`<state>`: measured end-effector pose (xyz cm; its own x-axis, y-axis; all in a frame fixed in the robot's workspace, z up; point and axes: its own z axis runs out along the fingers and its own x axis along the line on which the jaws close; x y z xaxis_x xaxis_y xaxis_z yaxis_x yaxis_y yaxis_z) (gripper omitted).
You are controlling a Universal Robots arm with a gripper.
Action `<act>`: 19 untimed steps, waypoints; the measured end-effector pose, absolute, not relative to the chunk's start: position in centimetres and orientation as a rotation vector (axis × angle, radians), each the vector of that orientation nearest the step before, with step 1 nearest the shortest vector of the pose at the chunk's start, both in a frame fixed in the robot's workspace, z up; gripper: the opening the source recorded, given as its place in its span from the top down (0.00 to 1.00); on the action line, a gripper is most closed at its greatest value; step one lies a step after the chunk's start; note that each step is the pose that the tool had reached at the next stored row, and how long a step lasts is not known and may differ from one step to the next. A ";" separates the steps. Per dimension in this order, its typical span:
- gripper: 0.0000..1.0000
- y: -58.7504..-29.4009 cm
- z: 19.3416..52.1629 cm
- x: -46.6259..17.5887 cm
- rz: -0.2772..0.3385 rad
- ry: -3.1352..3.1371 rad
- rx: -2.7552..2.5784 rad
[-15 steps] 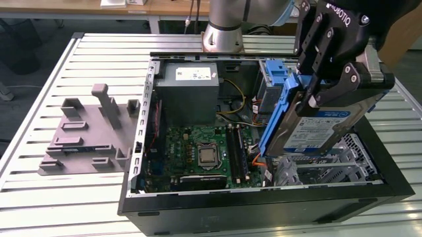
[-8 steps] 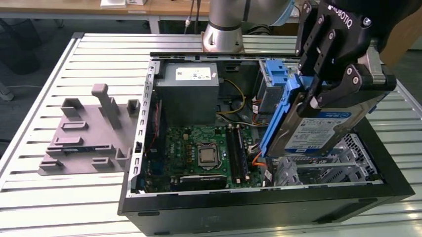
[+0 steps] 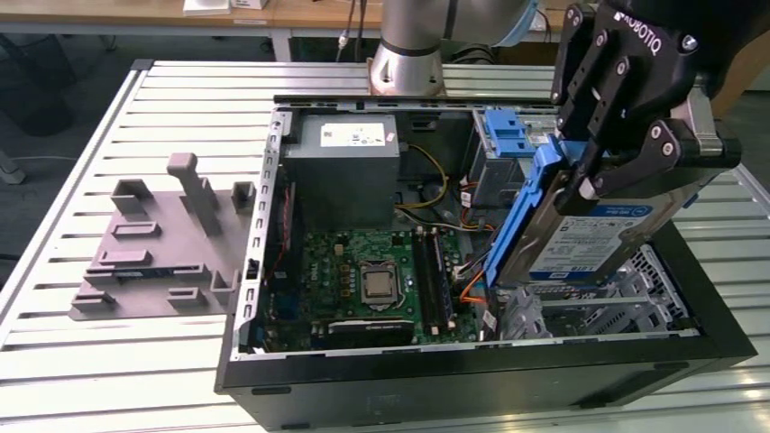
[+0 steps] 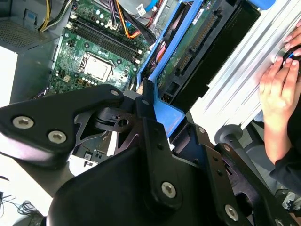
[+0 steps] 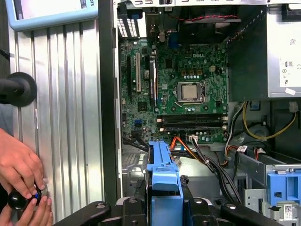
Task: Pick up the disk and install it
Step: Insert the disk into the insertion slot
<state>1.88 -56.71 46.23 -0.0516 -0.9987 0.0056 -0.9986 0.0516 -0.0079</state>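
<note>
Ribbed aluminium table top (image 3: 132,361) carries everything I am watching, and on it lies an open black computer case (image 3: 481,383) with its side panel off. On the exterior view's left, clear of the case, sits a grey plastic fixture (image 3: 162,248) with upright pegs and slots.

Inside the case I can see a green motherboard (image 3: 325,262) in the middle. A grey metal power-supply box (image 3: 343,171) with a white sticker lies beyond it, toward the arm's silver base (image 3: 409,54).

My black two-finger gripper (image 3: 598,176) is clenched on the upper end of a flat rectangular silver disk (image 3: 590,239) that has a white-and-blue label and blue plastic side rails (image 3: 529,212). The disk hangs steeply tilted at the exterior view's right side of the case, with its label facing outward. Its lower end is down at a perforated silver drive cage (image 3: 655,284) in the near corner. I cannot tell whether it touches the cage. A blue plastic tray (image 3: 506,135) stands just behind the disk, deeper in the case.

In both wrist views a blue rail runs between the black fingers, above the motherboard. In the first wrist view a person's hands (image 5: 19,174) hold a small dark round knob (image 5: 19,200) beside the table edge.
</note>
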 end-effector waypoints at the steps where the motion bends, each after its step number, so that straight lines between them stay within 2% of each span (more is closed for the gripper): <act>1: 0.64 -56.7 46.2 1.9 -0.015 2.277 -2.162; 19: 0.64 -56.7 45.9 2.6 -0.030 2.270 -2.156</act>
